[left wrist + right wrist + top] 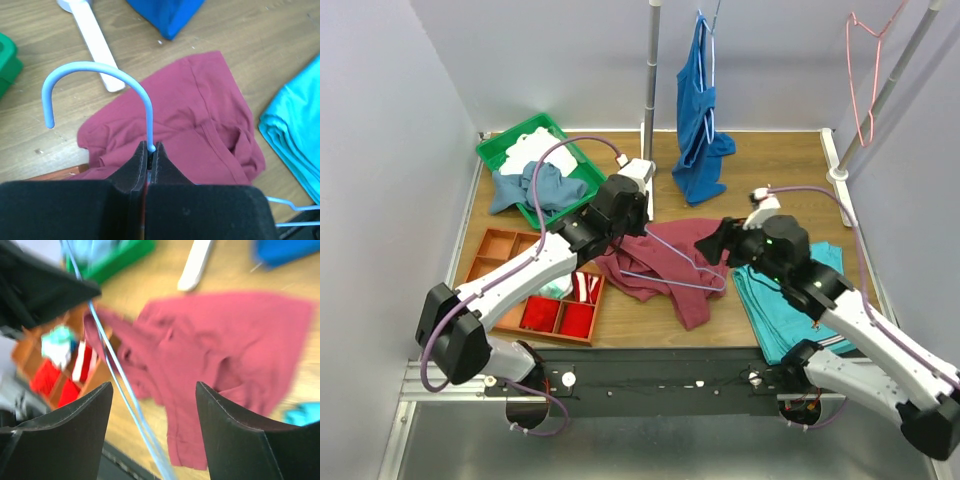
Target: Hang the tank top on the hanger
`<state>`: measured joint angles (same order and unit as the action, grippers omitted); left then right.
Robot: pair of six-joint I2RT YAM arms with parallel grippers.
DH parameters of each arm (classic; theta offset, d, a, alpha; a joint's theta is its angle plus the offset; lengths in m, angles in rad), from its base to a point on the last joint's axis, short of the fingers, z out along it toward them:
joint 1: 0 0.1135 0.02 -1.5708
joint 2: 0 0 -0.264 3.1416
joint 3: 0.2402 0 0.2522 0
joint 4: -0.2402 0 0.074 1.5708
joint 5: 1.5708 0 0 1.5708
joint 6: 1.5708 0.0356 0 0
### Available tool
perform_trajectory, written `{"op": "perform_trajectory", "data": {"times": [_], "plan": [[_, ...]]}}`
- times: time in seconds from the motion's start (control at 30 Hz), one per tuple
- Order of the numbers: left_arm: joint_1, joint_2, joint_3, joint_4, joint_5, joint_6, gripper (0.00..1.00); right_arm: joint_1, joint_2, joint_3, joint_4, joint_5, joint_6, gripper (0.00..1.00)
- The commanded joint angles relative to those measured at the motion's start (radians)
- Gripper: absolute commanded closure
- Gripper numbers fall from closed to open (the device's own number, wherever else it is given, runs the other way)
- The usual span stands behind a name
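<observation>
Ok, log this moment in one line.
left gripper: shut on hanger neck | right gripper: open | tank top: crumpled on table

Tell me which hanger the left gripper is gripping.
The pale blue hanger, pinched at its neck by the shut left gripper above the maroon top. The pink hanger hangs at the back right, untouched.

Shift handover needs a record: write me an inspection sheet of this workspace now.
Surface: wooden table, partly covered.
Job's things: maroon tank top crumpled on table; pale hanger over it.
Clutter: green bin of cloths, compartment tray, folded turquoise trousers, hung blue top, pink hanger.
Grippers: left end effector shut on hanger neck; right end effector open, empty.
Cables: purple cable looped along each arm.
Surroundings: pale walls, metal pole.
</observation>
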<state>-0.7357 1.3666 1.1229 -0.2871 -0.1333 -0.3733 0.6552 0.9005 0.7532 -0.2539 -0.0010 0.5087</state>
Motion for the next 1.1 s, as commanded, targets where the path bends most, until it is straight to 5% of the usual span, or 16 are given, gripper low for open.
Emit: {"op": "perform_trajectory", "data": {"times": [0.0, 0.33, 0.67, 1.07], "plan": [[0.001, 0.063, 0.084, -0.046, -0.178, -0.012, 1.0, 0.006, -0.139, 0.038, -0.16, 0.208, 0.033, 0.24], [-0.001, 0.181, 0.179, -0.086, -0.27, -0.009, 1.0, 0.006, -0.137, -0.038, -0.229, -0.089, 0.013, 0.28], [-0.022, 0.183, 0.225, -0.101, -0.201, -0.067, 1.0, 0.006, -0.141, 0.02, -0.3, -0.027, 0.021, 0.28], [-0.045, 0.236, 0.351, -0.265, -0.429, -0.024, 1.0, 0.007, -0.035, 0.014, -0.263, -0.189, -0.026, 0.3]]}}
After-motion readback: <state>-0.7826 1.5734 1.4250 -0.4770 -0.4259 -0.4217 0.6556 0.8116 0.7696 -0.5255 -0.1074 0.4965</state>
